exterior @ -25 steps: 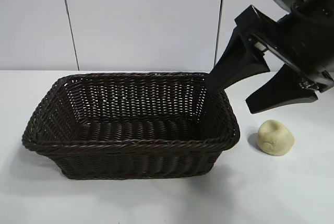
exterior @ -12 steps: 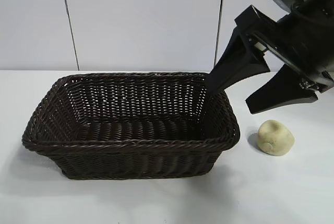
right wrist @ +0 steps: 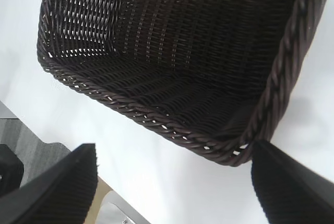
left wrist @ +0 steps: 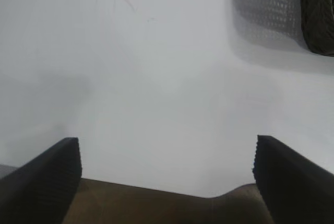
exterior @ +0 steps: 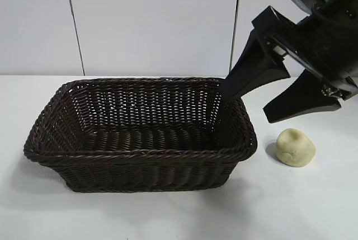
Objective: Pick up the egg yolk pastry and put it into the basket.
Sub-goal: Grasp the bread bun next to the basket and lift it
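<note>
Right claw (exterior: 277,100) hangs wide open and empty above the right end of the basket (exterior: 140,156), one finger over the basket's right rim, the other out past it above the pastry (exterior: 296,147); nothing sits between the fingers. Pastry sits on the white tabletop (exterior: 313,206) just beside the basket's right end, apart from the wicker, not yet gripped. Basket is empty inside as far as the exterior and right wrist views show. Step in hand, as I judge it: reach and grasp. To do it well, the claw should shift toward the pastry so the dome sits centred between both fingers, then descend straight with the spread kept, so neither fingertip clips the braided rim or nudges the lump away. Close low on the sides, below the widest part, since a smooth rounded shape can squirt out if pinched near the top; squeeze gently, it looks soft and could dent. Then lift clear above rim height before carrying over, and release low inside. Left claw (left wrist: 167,177) is also open, over bare tabletop with only a corner of the basket showing far off in its wrist view; out of the way.
</note>
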You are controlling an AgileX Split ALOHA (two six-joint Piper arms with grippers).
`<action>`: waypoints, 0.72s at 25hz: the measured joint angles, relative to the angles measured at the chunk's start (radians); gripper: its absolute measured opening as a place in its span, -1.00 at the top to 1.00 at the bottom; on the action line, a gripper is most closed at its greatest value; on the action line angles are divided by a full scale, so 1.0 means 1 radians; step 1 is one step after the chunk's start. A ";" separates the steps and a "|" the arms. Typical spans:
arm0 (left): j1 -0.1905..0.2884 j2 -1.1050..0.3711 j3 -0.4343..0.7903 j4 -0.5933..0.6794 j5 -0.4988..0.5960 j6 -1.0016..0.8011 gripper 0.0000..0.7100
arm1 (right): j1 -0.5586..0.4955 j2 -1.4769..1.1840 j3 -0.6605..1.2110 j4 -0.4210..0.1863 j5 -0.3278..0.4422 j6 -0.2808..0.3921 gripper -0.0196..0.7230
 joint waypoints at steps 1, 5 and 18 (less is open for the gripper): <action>0.000 0.000 0.000 0.000 0.000 0.000 -0.83 | 0.000 0.000 0.000 0.000 0.000 0.000 -0.62; 0.000 -0.034 0.001 0.000 0.000 0.000 -0.83 | 0.000 0.000 0.000 0.000 -0.007 0.000 -0.62; 0.000 -0.377 -0.001 -0.001 0.010 0.000 -0.83 | 0.000 0.000 0.000 0.005 -0.015 0.011 -0.62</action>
